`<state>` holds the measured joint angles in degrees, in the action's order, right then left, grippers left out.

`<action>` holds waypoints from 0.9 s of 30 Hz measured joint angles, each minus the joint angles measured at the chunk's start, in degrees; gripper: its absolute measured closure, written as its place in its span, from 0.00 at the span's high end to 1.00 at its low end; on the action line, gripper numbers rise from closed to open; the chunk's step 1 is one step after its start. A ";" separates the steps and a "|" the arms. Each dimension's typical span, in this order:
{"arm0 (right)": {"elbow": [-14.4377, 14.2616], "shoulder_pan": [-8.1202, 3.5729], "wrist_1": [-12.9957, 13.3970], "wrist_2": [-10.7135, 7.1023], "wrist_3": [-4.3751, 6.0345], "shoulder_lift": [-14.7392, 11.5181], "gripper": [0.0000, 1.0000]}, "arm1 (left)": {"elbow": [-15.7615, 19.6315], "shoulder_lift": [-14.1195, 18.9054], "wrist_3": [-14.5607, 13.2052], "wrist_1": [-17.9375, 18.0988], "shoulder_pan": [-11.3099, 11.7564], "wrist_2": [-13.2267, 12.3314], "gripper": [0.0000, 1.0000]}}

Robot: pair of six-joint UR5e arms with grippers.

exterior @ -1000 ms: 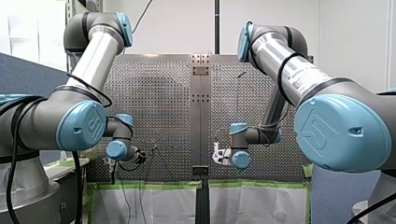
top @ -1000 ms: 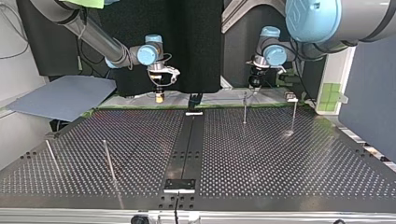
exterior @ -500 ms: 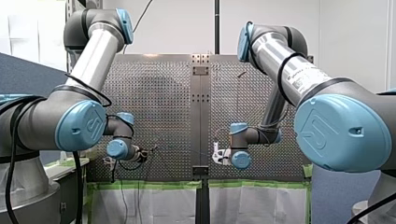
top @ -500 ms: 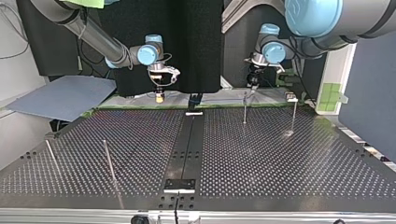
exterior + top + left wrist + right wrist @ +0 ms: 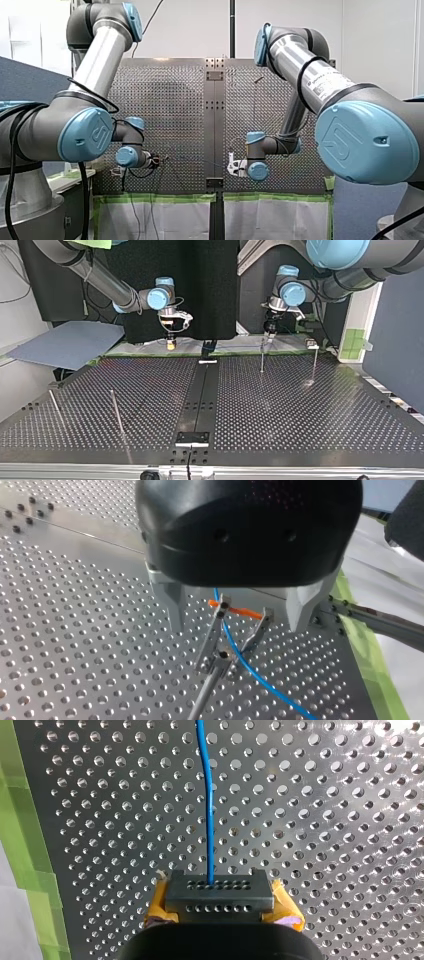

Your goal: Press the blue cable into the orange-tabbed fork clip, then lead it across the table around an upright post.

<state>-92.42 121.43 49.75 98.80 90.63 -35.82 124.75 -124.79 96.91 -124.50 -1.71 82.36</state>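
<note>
Left arm has edged toward the post; right arm has kept its place.

The perforated tabletop point(image 5: 310, 410) looks the same as a second ago. My left arm point(image 5: 330, 282) has shifted a little toward the top view's left, which brings my left jaws closer to the upright post point(image 5: 261, 356). My right arm point(image 5: 100, 277) has not moved. My right jaws, yellow-padded, are clamped on the blue cable point(image 5: 210, 815), which runs straight ahead of them over the holes. The cable also passes under my left wrist, close by the orange tab point(image 5: 240, 612). Whether my left jaws pinch it I cannot tell.
</note>
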 joint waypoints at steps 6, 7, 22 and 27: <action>0.00 0.00 0.00 0.00 0.00 -0.01 0.00 | 0.02 0.09 1.09 0.12 -0.46 -0.36 1.00; 0.00 0.00 0.00 0.00 0.00 -0.01 0.00 | 0.03 0.09 1.41 0.10 -0.59 -0.38 1.00; 0.00 -0.07 0.00 0.00 0.00 -0.01 0.00 | 0.06 0.07 2.44 -0.49 -2.07 0.80 1.00; 0.01 -0.07 0.00 -0.57 0.01 -0.01 0.00 | 0.05 0.10 2.40 -0.86 -2.20 1.00 1.00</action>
<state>-92.42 121.36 49.76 98.23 90.64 -35.83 124.79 -124.69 99.31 -125.36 -3.91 83.36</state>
